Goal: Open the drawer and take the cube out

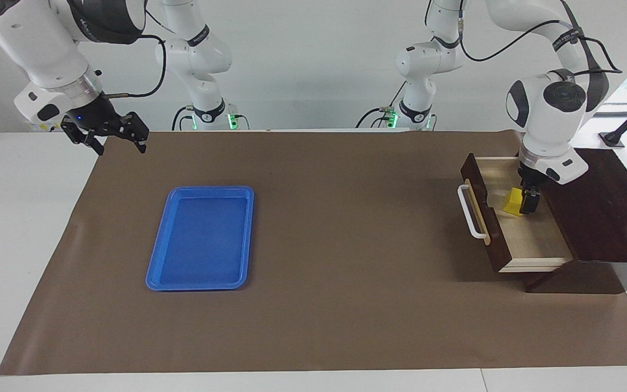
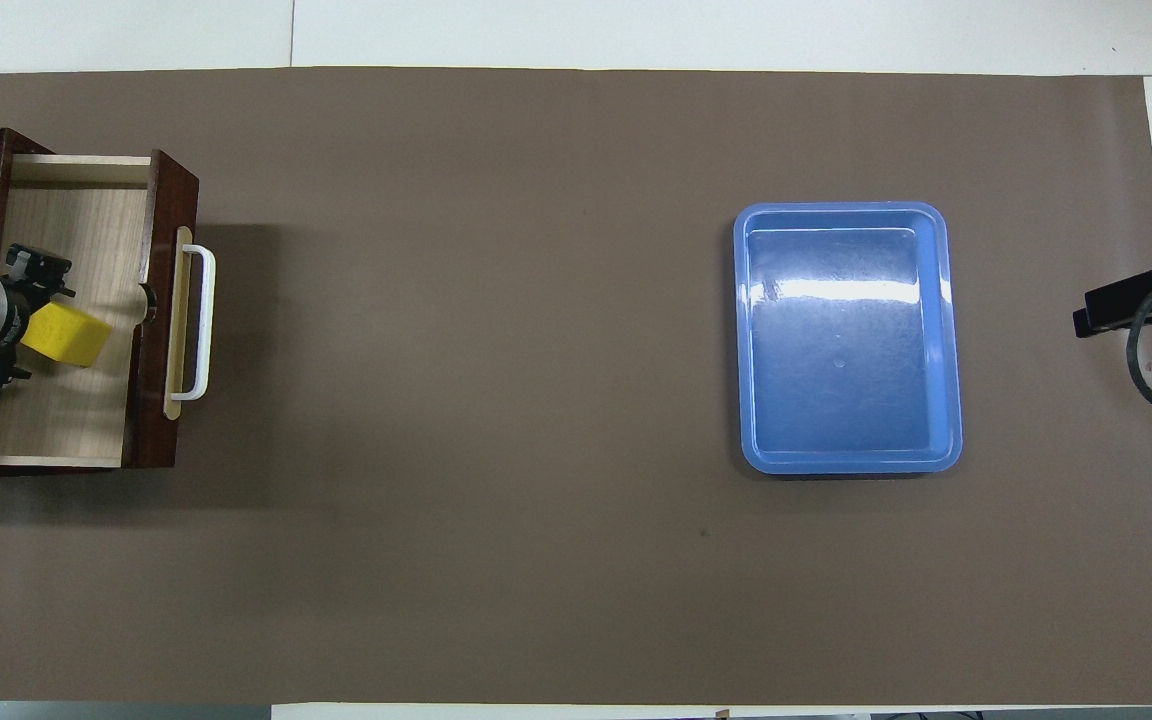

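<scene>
facing view shows the right tool (image 1: 112, 140) waiting spread open over the bench edge, the blue tray (image 1: 201, 238), then the left tool (image 1: 526, 202) in the open drawer (image 1: 531, 239) still open at the cube (image 1: 512, 202); close, then lift straight up, clearing the drawer walls.

Cube (image 1: 512, 202) partly hidden by left hand (image 1: 528, 202); not gripped yet.

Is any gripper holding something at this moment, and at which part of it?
The left gripper is down in the open drawer at the cube, against its side; it is still open, not holding it. The right gripper waits open, holding nothing.
</scene>
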Robot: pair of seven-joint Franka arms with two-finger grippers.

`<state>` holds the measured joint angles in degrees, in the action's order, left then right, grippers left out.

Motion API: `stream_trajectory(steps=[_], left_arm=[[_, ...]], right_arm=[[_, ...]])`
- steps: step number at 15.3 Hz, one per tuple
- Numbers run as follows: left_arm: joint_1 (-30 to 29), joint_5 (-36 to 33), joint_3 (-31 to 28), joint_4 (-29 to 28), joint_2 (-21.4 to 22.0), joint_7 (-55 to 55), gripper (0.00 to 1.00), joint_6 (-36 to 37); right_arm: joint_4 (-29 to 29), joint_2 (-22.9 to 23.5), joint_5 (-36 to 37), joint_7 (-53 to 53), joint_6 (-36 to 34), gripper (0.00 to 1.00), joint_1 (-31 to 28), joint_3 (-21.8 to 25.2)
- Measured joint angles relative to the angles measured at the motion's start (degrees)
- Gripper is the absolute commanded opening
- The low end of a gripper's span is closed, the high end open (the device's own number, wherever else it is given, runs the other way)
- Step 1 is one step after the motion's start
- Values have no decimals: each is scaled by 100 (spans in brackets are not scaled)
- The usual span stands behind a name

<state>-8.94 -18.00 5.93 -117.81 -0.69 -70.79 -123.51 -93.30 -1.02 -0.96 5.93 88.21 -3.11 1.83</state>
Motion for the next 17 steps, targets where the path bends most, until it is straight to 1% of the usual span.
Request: stream_trajectory(steps=[1,2,5,7,9,12,14,15,17], left_arm=[[0,-1,0,-24,-1,-55,39,-68],[0,-1,0,-50,-10,-93,0,-100],[1,-3,0,-65,-44,-119,0,-169],[1,-8,-1,96,-85,-119,0,-115],[75,-16,6,639,-211,-112,0,403],[466,37,42,1685,-404,-112,0,1450],[787,469,62,2087,-435,-162,0,1862],[898,832,71,2174,-435,-237,0,1947],[1069,1530,82,2206,-443,-563,0,1972]], right_arm=[[-10,-6,-1,0,0,100,0,0],[-16,-7,-2,0,2,100,0,0],[-28,-8,-3,0,6,100,0,0],[-53,-10,-7,0,6,100,0,0],[-120,-28,-12,-20,56,100,0,0],[-334,-111,-152,-390,202,100,2,-3],[-460,-153,-387,-813,235,100,12,-6],[-513,-156,-506,-1101,243,100,49,-7],[-644,-141,-816,-2007,296,100,253,-16]])
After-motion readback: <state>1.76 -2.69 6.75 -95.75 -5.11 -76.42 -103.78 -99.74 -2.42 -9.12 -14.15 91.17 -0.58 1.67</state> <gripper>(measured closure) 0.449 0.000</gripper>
